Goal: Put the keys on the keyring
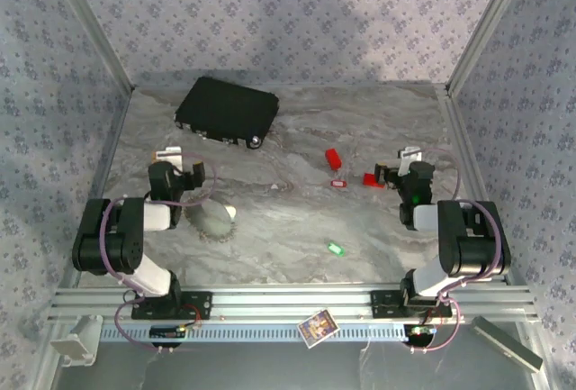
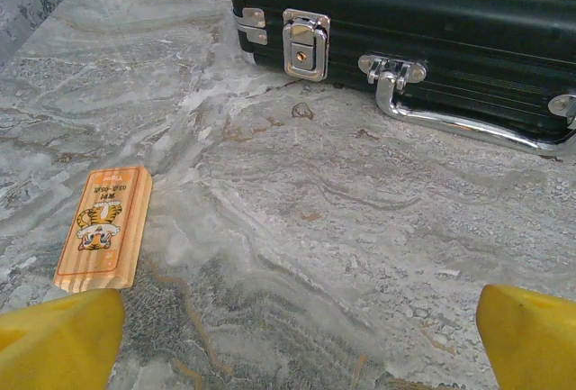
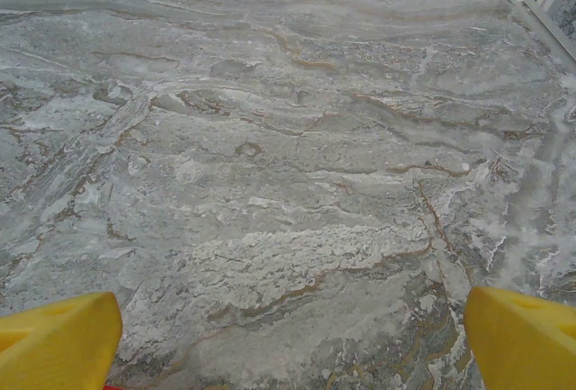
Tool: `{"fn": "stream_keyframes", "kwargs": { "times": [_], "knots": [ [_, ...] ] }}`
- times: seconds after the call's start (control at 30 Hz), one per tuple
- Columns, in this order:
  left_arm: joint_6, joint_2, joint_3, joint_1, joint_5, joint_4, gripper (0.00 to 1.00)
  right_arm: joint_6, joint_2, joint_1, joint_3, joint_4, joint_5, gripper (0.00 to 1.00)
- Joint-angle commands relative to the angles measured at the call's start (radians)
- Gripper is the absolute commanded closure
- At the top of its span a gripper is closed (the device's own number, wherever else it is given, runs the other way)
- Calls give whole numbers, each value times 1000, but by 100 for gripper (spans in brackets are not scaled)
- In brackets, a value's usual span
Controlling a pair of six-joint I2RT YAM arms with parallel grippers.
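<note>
the left pincer [image 2: 288, 336] and the right pincer [image 3: 288, 336] are both wide open and empty. the keyring [image 1: 214, 219] lies on the bench [image 1: 297, 219] just behind the left pincer, while the green key [image 1: 336, 248] and the red key [image 1: 338, 183] lie nearer the right arm

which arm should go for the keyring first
Left, probably. The keyring lies right beside the left arm, near the open left gripper; the right gripper, also open, is across the table by a red block.
</note>
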Motion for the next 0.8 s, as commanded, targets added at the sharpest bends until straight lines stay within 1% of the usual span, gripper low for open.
{"fn": "stream_keyframes", "kwargs": {
  "times": [0.0,0.77],
  "knots": [
    [-11,-9,18,9,16,4,0,9,8,2,19,1,9,1],
    [-12,-8,18,10,15,5,0,12,7,-2,17,2,1,1]
  ]
}}
